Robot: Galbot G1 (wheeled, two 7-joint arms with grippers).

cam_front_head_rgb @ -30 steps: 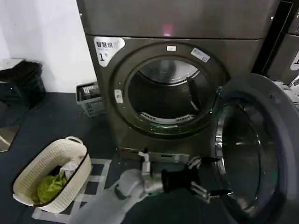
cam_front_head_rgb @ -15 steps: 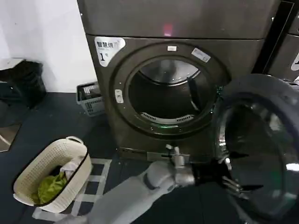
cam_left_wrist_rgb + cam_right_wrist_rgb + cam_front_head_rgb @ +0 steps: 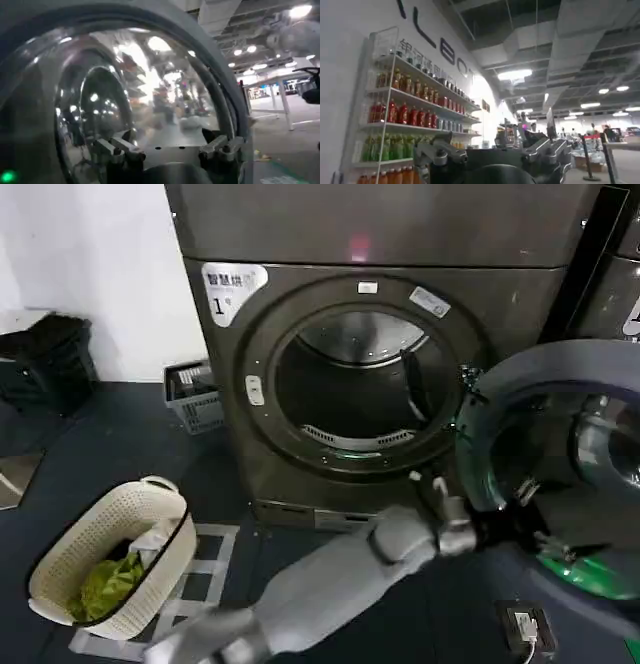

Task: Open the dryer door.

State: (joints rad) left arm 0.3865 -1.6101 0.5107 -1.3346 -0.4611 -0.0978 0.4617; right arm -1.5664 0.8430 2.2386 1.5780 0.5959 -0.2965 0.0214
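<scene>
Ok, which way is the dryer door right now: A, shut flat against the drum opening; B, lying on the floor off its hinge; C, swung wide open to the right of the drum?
C: the dryer door hangs out to the right of the dryer, its drum opening uncovered, with the left gripper at the door's inner side.

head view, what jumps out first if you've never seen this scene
The dryer door swung wide open to the right of the dryer, baring the dark round drum opening. The left gripper reaches across low in front and meets the door's inner side. On the floor at left sits a cream laundry basket holding green cloth.
</scene>
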